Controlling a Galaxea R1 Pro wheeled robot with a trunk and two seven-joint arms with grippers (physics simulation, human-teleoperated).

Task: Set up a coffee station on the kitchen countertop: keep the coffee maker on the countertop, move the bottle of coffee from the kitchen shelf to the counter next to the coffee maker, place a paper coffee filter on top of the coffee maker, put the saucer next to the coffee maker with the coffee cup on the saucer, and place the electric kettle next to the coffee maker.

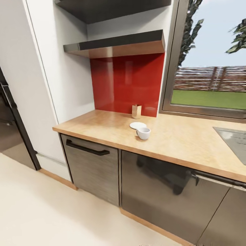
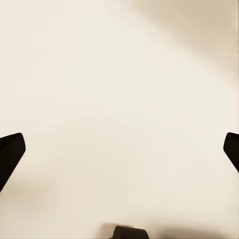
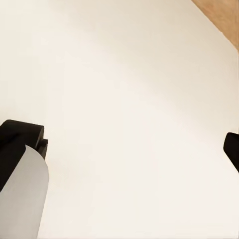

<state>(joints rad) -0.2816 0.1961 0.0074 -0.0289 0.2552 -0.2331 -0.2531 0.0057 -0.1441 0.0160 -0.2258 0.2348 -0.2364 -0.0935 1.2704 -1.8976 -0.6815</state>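
Observation:
A white coffee cup (image 1: 143, 133) stands on the wooden countertop (image 1: 102, 128), right beside a white saucer (image 1: 137, 125) and not on it. Behind them, against the red backsplash, is a small tan upright item (image 1: 136, 111) that looks like the paper coffee filter. In the left wrist view my left gripper (image 2: 119, 154) is open over pale floor, its dark fingertips (image 2: 10, 152) at the picture's edges. My right gripper (image 3: 124, 149) is open too, over the same floor, with nothing between its fingers (image 3: 20, 137). A pale grey rounded part (image 3: 25, 199) shows beside one finger.
Two dark shelves (image 1: 119, 44) hang above the counter. A drawer with a black handle (image 1: 87, 148) and glossy cabinet doors (image 1: 153, 184) sit below. A sink (image 1: 234, 138) lies at the right, under a window (image 1: 208, 85). A black appliance (image 1: 13, 130) stands left. A wooden strip (image 3: 221, 17) edges the floor.

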